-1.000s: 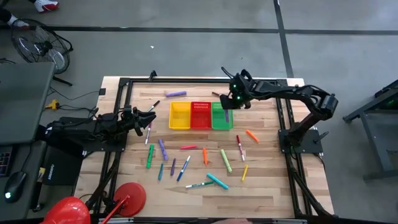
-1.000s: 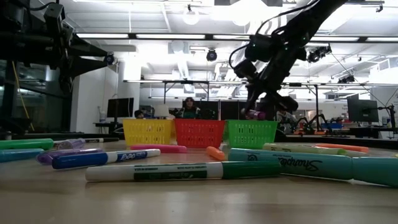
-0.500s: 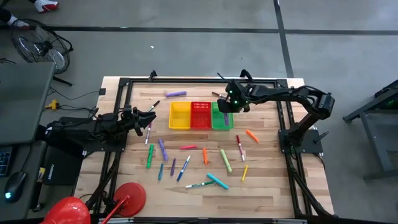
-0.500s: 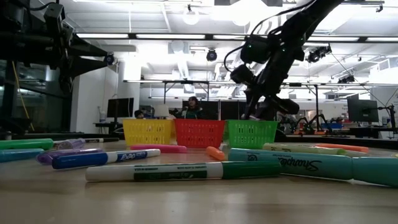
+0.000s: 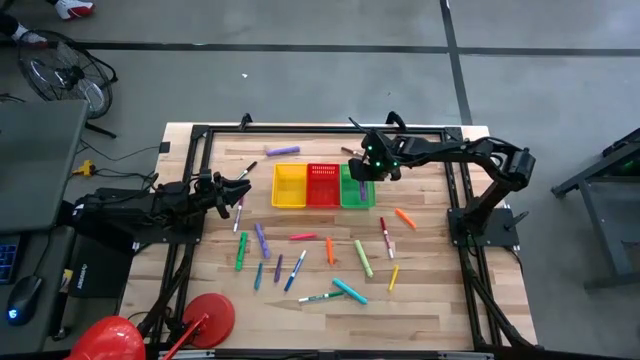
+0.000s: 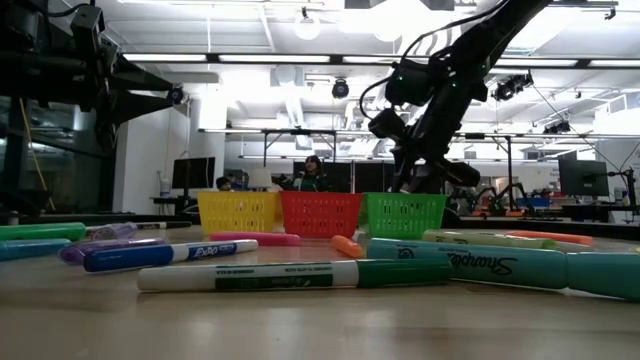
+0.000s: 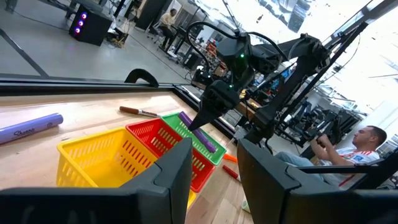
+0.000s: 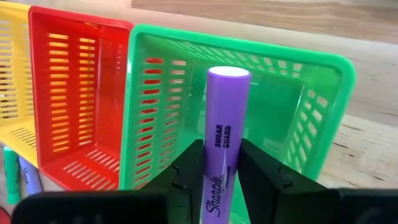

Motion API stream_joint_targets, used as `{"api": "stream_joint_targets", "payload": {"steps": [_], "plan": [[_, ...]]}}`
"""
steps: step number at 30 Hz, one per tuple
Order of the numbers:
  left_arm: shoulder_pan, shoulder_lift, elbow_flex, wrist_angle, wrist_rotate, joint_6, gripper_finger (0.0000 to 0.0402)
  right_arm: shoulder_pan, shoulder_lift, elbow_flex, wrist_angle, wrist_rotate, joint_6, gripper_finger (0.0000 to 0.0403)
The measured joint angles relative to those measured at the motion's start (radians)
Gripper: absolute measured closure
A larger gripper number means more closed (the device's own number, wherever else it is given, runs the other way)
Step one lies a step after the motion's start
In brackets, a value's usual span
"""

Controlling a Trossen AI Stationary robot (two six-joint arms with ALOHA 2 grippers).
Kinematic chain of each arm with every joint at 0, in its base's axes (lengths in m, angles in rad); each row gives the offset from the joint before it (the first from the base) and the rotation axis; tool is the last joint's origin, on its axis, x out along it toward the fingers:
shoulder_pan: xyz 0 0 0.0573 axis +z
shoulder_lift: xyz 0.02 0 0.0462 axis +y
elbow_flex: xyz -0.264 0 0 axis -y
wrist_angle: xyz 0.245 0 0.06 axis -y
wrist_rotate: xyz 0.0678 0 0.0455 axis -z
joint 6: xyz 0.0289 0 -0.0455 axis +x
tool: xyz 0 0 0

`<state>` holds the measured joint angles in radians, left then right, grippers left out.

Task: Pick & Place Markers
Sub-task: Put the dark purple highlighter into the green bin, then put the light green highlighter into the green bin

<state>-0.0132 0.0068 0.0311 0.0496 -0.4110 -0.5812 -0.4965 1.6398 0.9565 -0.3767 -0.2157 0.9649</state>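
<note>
The right gripper (image 8: 214, 163) has sunk slightly over the green basket in the last second and now hangs right above it, fingers clamped on a purple marker (image 8: 222, 134) that points down into the basket's open mouth. That puts the drop close, I'd say; the marker is lined up but not yet let go. The left gripper (image 5: 243, 187) hasn't budged, waiting near the table's left side with its fingers apart and nothing between them.

The purple marker is a smooth, fat plastic cylinder with a flat end. The green, red (image 8: 74, 93) and yellow (image 8: 15, 81) baskets are rigid slotted plastic, touching side by side. More slim markers (image 5: 330, 250) lie scattered over the pale wooden table (image 5: 440, 290).
</note>
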Motion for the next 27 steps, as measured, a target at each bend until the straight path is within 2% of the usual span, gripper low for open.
{"api": "stream_joint_targets", "payload": {"steps": [13, 27], "plan": [[0.000, 0.000, 0.000, 0.000, 0.000, 0.000, 0.0275, 0.000, 0.000, 0.000, 0.000, -0.007, -0.004, 0.0290], [0.000, 0.000, 0.000, 0.000, 0.000, 0.000, 0.0275, -0.001, -0.064, 0.000, -0.009, -0.042, -0.082, 0.0289]]}}
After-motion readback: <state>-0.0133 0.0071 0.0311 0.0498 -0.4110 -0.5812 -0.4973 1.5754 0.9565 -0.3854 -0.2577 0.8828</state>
